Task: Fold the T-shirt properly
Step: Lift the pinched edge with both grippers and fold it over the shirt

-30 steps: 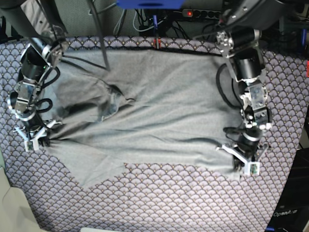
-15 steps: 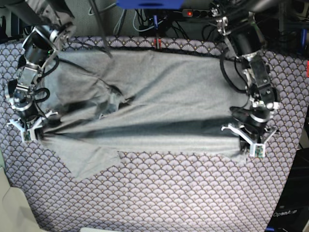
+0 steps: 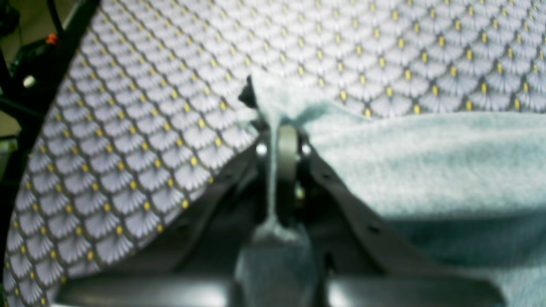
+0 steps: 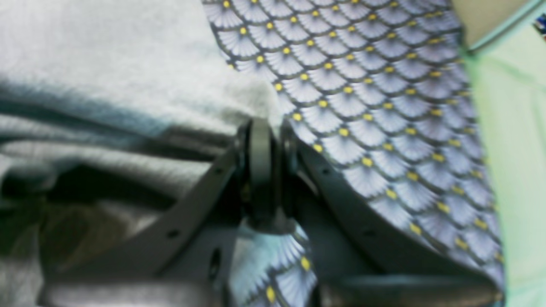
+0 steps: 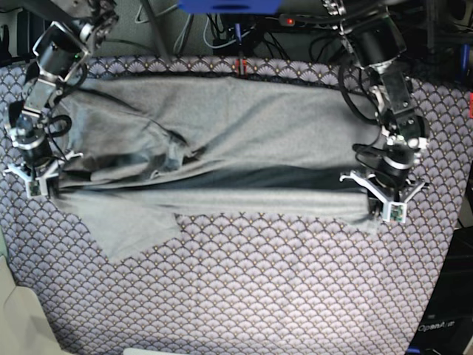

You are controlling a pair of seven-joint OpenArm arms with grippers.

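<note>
The light heather-grey cotton T-shirt (image 5: pixel 222 148) lies spread across the purple-grey fan-scale patterned tablecloth (image 5: pixel 251 296), its near edge lifted. The left gripper (image 5: pixel 384 211) and right gripper (image 5: pixel 41 188) each pinch that edge at opposite ends.

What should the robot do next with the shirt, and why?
Probably carry the lifted edge toward the far side and lay it down. Both the left gripper and right gripper are shut on the near edge of the T-shirt, holding it stretched and raised, with a dark shadow beneath.
</note>
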